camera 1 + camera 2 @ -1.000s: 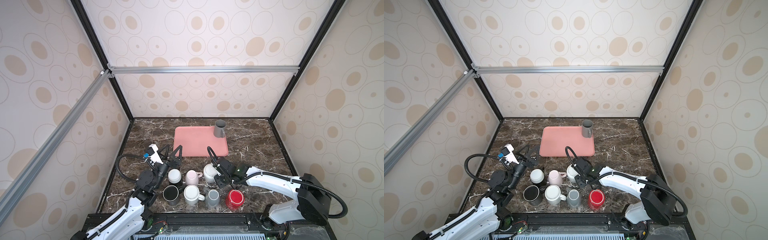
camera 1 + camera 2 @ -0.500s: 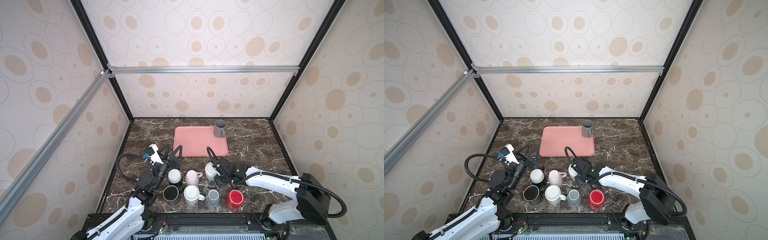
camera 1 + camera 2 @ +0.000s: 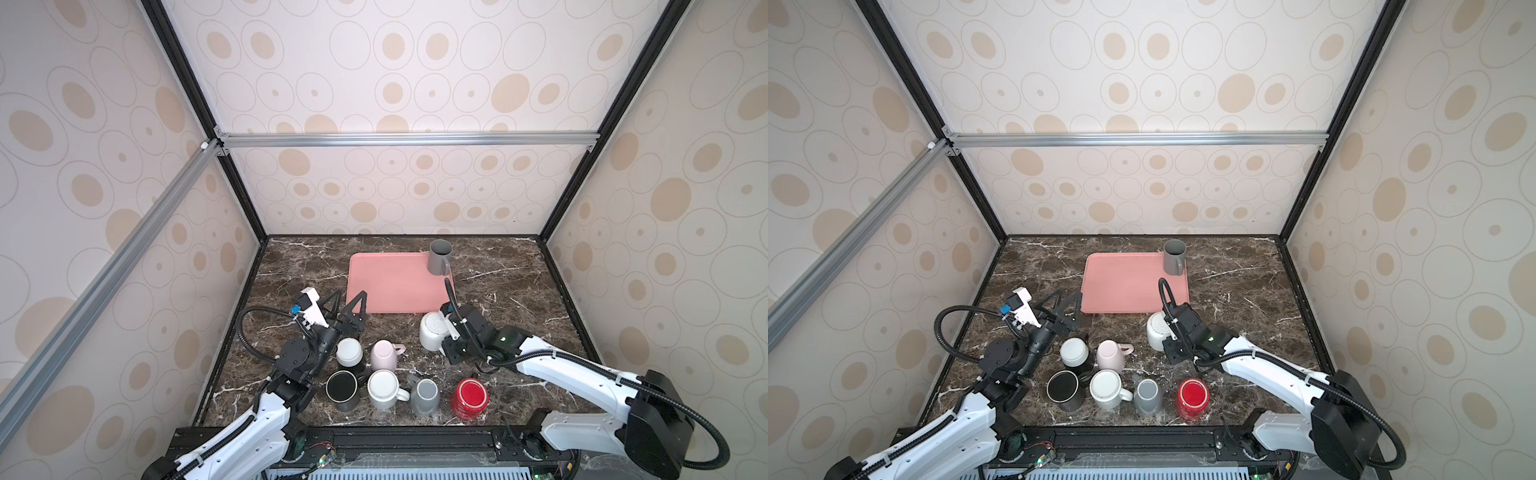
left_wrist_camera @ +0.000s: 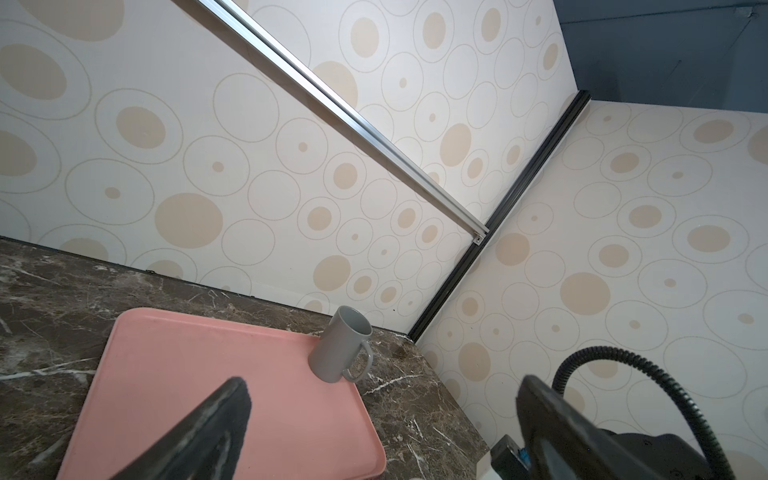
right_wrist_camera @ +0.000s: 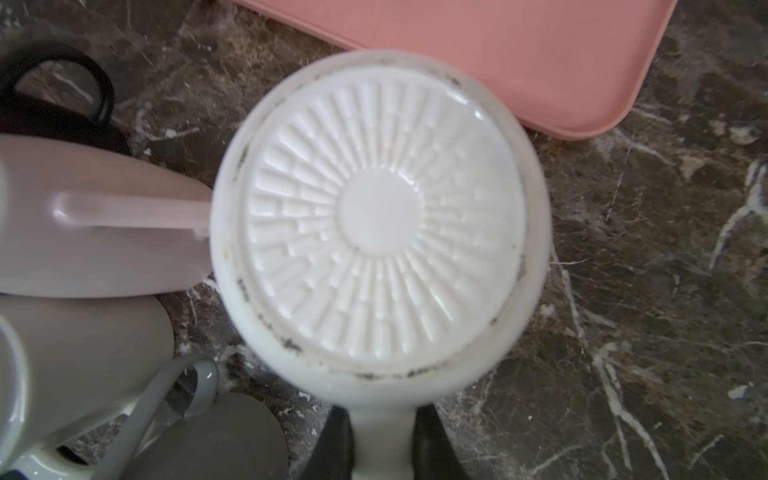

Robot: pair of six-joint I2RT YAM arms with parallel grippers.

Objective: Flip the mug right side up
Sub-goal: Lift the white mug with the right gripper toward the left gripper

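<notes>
While right pincer [image 5: 382, 457] pinches handle [image 5: 382, 424] of inverted white mug [image 5: 374, 216], left pincer [image 3: 349, 296] spread, 1 grey mug [image 3: 439, 257] on tray [image 3: 390, 286]

Both top views look down from high; all four share the tray [image 3: 395, 286].

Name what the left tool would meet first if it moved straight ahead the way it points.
Probably the pink tray; the open left tool aims across it, though depth is unclear.

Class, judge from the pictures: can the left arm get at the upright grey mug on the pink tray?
Probably yes: the left gripper, open, faces the grey mug across bare pink tray; nothing stands between.
</notes>
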